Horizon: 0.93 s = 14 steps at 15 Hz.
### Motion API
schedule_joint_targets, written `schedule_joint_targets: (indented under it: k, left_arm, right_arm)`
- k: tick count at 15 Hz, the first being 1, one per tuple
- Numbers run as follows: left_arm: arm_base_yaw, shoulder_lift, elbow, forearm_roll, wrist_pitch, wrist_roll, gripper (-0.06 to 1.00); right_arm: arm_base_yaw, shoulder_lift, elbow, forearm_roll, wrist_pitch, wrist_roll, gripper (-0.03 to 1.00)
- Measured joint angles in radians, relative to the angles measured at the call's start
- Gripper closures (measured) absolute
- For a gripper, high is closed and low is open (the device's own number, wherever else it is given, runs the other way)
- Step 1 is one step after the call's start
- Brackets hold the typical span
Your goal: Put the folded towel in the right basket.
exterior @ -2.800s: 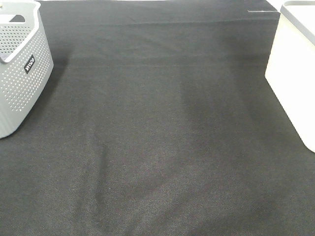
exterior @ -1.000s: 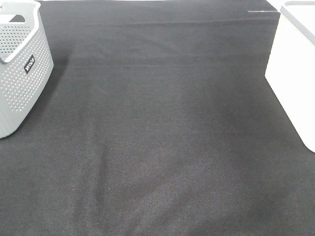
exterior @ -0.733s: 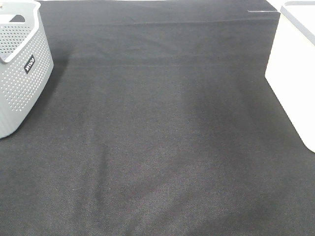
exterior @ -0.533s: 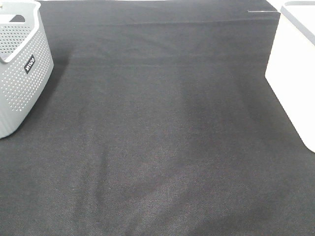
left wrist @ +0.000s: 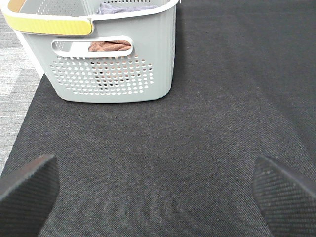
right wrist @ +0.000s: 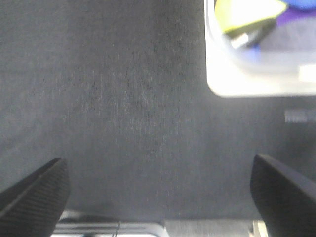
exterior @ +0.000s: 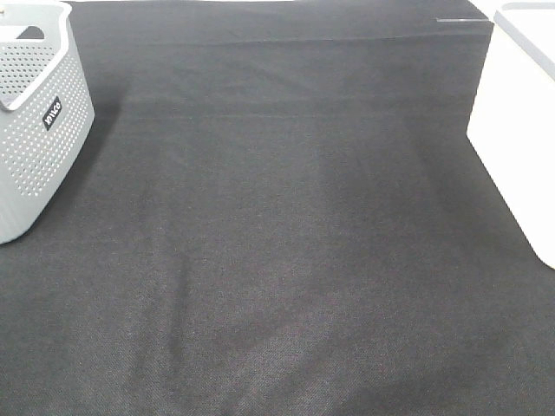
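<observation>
Both end effectors are spread wide with nothing between the fingers: the left end effector (left wrist: 158, 197) is poised over the black surface (left wrist: 212, 123) near the grey perforated basket (left wrist: 113, 74), the right end effector (right wrist: 158, 197) near the white right basket (right wrist: 247, 89). A brown towel (left wrist: 109, 47) is seen through the grey basket's handle slot, while blurred yellow, blue and purple cloth (right wrist: 247, 12), perhaps a folded towel, lies inside the right basket.

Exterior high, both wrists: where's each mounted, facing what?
Exterior high: overhead, looking down on mat, grey basket left, white basket right; no arms.
Left wrist: on left arm, facing grey basket; open left end effector shows.
Right wrist: on right arm, facing mat, white basket; open right end effector shows.
Shared: exterior and left wrist both see grey basket.
</observation>
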Motion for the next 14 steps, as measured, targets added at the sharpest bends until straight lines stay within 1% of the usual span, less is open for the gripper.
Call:
schedule_joint_targets:
  k: [2, 4, 7, 9, 10, 12, 14]
  left_arm:
    - [0.0, 0.0, 0.0, 0.0, 0.0, 0.0, -0.04]
    - [0.0, 0.0, 0.0, 0.0, 0.0, 0.0, -0.04]
    - [0.0, 0.0, 0.0, 0.0, 0.0, 0.0, -0.04]
    - [0.0, 0.0, 0.0, 0.0, 0.0, 0.0, -0.04]
    - [0.0, 0.0, 0.0, 0.0, 0.0, 0.0, -0.04]
    - [0.0, 0.0, 0.0, 0.0, 0.0, 0.0, -0.04]
    - [0.0, 0.0, 0.0, 0.0, 0.0, 0.0, -0.04]
  right_arm:
    - [0.0, -0.212, 0.158, 0.0, -0.008, 0.002, 0.0]
    - [0.0, -0.396, 0.251, 0.0, -0.004, 0.002, 0.0]
    - [0.0, -0.586, 0.293, -0.001, 0.044, -0.001, 0.0]
    - [0.0, -0.678, 0.324, -0.007, 0.048, -0.031, 0.0]
    - [0.0, -0.742, 0.372, -0.009, 0.048, -0.058, 0.0]
    - [0.0, -0.811, 0.448, -0.009, 0.051, -0.066, 0.0]
    - [0.0, -0.845, 0.463, -0.011, 0.064, -0.072, 0.0]
